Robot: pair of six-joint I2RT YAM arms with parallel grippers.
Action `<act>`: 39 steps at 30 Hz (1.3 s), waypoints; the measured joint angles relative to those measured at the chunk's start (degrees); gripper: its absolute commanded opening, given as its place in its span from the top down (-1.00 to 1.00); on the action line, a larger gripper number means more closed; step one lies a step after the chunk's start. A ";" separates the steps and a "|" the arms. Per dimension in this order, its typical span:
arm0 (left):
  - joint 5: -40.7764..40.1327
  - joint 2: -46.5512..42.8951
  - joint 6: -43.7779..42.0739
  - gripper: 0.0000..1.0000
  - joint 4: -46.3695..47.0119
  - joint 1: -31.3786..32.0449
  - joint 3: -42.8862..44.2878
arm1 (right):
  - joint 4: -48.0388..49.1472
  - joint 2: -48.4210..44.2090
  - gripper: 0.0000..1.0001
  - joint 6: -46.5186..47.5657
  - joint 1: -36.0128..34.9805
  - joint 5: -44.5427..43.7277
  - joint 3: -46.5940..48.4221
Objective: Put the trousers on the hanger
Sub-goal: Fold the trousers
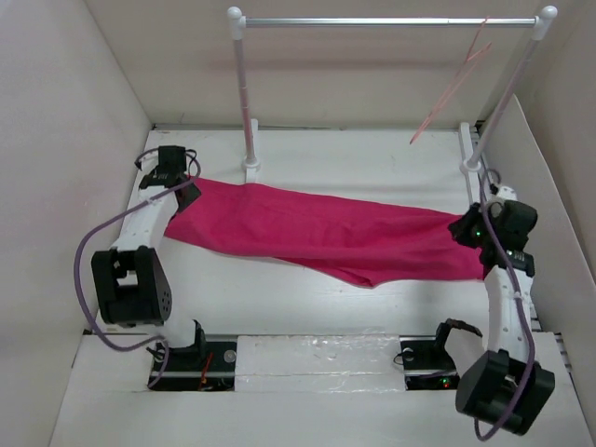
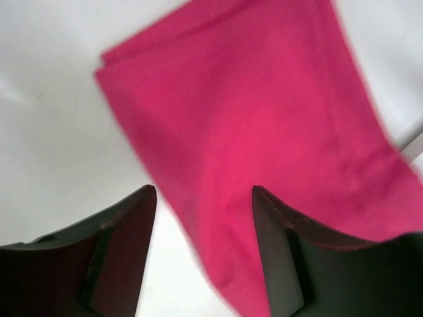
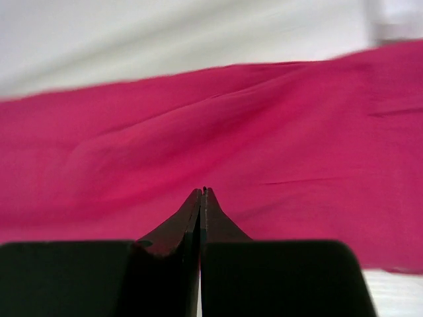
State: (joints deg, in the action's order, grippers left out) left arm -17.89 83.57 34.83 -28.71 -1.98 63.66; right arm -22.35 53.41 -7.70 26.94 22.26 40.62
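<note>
Left wrist: trousers (image 2: 264,119) lie beneath the spread left hand (image 2: 203,193).

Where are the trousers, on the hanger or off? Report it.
Off. The trousers lie stretched out across the table; the hanger hangs bare on the rail.

1. Bright magenta-pink cloth trousers (image 1: 317,233) lie stretched across the white table (image 1: 372,154).
2. The left gripper (image 1: 183,193) and right gripper (image 1: 463,228) sit at their ends.
3. Thin pale pink wire hanger (image 1: 447,86) hangs on the silver rail (image 1: 391,20).
</note>
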 measured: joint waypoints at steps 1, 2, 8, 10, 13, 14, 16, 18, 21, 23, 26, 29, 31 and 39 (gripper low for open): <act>-0.68 2.34 -0.07 0.11 -0.07 -0.02 2.54 | 0.13 -1.31 1.00 0.26 -3.15 0.76 -0.81; -1.09 4.74 -0.17 0.27 0.04 -0.07 5.29 | -0.09 -2.43 1.00 0.79 -6.19 1.70 -1.53; -4.11 20.81 -2.69 0.84 -0.24 -0.37 23.19 | 0.66 -4.17 0.89 4.42 -25.16 7.21 -5.07; -4.92 26.91 -3.93 0.75 -0.83 -0.37 29.11 | 1.88 -0.48 0.59 5.90 -32.52 8.17 -4.61; -5.27 34.86 -6.19 0.41 -3.08 -0.37 35.21 | 2.54 9.49 -0.04 8.55 -42.93 8.81 0.24; -5.27 37.11 -7.06 0.38 -3.80 -0.37 36.61 | 2.64 13.20 -0.15 9.53 -45.35 9.09 2.64; -4.96 40.26 -8.39 0.37 -4.68 -0.37 37.77 | 3.48 21.46 -0.19 12.15 -50.12 9.70 9.31; -4.48 42.21 -9.38 0.37 -6.08 -0.37 38.53 | 2.95 29.49 -0.22 14.29 -53.62 10.58 16.98; -3.58 43.95 -10.43 0.36 -7.21 -0.37 39.87 | 4.02 42.05 -0.23 16.81 -56.30 12.57 30.62; -3.32 44.11 -10.75 0.36 -7.26 -0.37 40.13 | 4.37 50.10 -0.24 17.77 -57.02 14.21 39.87; -3.37 44.19 -10.99 0.36 -7.63 -0.37 41.00 | 3.67 61.68 -0.24 18.97 -57.46 16.31 52.41; -3.39 44.35 -10.97 0.33 -7.54 -0.37 42.14 | 1.40 70.93 -0.25 19.80 -58.10 17.49 62.62; -3.37 44.35 -10.95 0.32 -7.23 -0.37 42.49 | 0.63 74.69 -0.25 19.85 -58.64 18.05 66.25; -2.56 47.98 -10.78 0.31 -7.10 -0.37 48.50 | -1.11 79.19 -0.26 18.64 -60.22 20.09 73.05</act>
State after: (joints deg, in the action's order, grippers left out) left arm -20.45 131.55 24.05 -35.81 -2.35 112.16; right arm -23.46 132.60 10.94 -33.28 42.35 113.67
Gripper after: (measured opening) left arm 0.339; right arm 0.628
